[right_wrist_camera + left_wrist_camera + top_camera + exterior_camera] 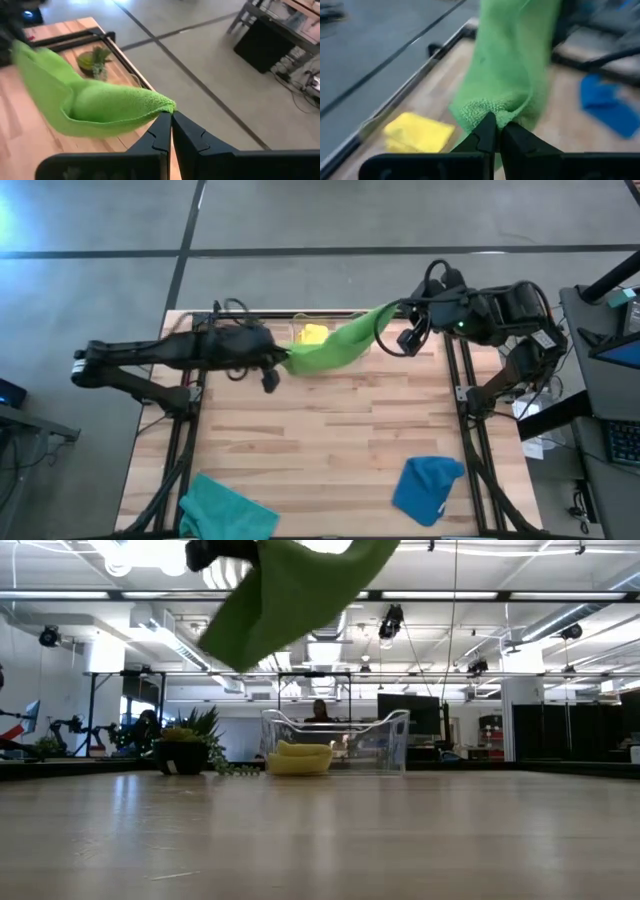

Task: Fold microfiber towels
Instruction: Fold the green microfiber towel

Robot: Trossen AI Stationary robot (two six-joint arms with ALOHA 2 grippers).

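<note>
A lime green towel (338, 342) hangs in the air between my two grippers, above the table's far middle; the low view shows it (290, 595) well clear of the tabletop. My left gripper (282, 360) is shut on its left end and my right gripper (388, 320) on its right end. A yellow towel (313, 333) lies in a clear bin (392, 740) at the far edge. The teal towel (225, 510) lies crumpled at the near left and the blue towel (428, 488) at the near right. My left gripper (497, 122) pinches a bunched edge (480, 111) of the green towel's left end between its two fingertips, coming from the table's left and slanting a little downward. The towel is lifted clear. My right gripper (171, 116) pinches the towel's right corner (162, 104) at its fingertips, slanting down from the table's right. The cloth sags away from it in a loose fold, off the table.
A small potted plant (185, 750) stands at the far left, beside the bin. The bare wooden top (320, 440) lies between the held towel and the two towels near the front edge.
</note>
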